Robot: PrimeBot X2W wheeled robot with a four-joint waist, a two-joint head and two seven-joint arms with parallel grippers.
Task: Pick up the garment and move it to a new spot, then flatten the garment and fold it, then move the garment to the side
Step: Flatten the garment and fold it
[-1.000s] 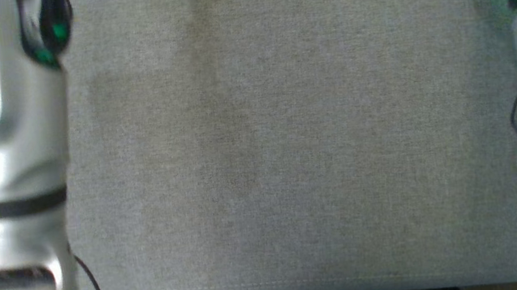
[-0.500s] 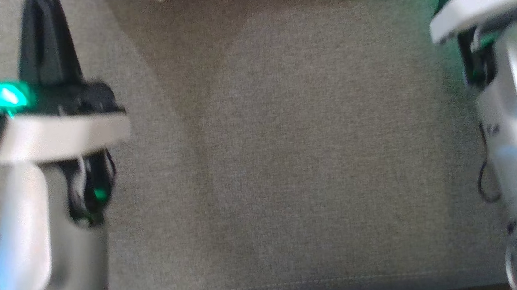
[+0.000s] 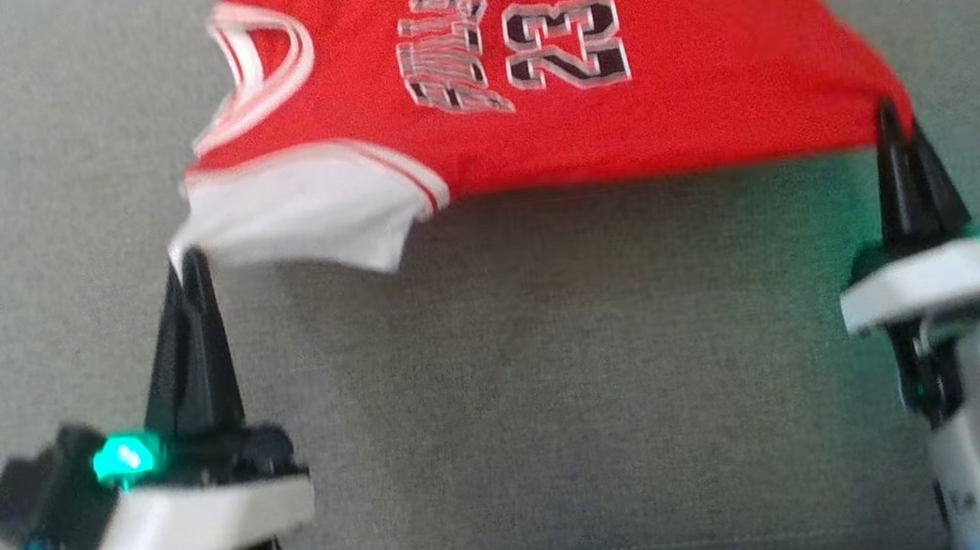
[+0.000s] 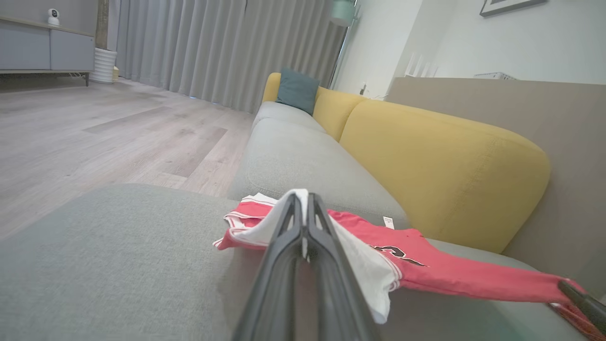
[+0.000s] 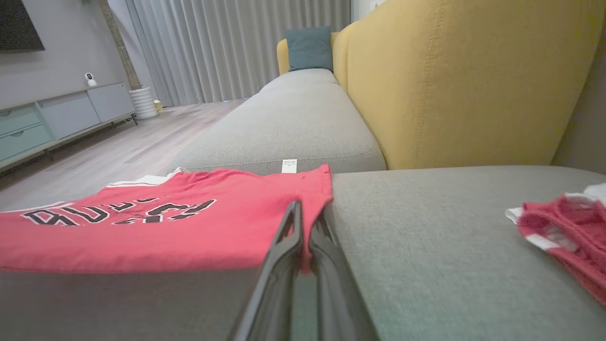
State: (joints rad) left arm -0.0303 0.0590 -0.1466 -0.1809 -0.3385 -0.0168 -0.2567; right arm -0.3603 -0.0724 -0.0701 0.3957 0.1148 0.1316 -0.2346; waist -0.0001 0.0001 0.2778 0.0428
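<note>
I am clamping the red fabric basketball jersey [image 3: 665,107] in left gripper [image 3: 192,263] and right gripper [image 3: 890,123]. Flattening and folding are probably remaining.

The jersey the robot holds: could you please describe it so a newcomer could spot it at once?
Find the grey seat before the yellow backrest. Stretched over it between the left gripper and the right gripper is the red jersey. Unlike the crumpled red garment nearby, it is spread out and shows a black 23.
</note>
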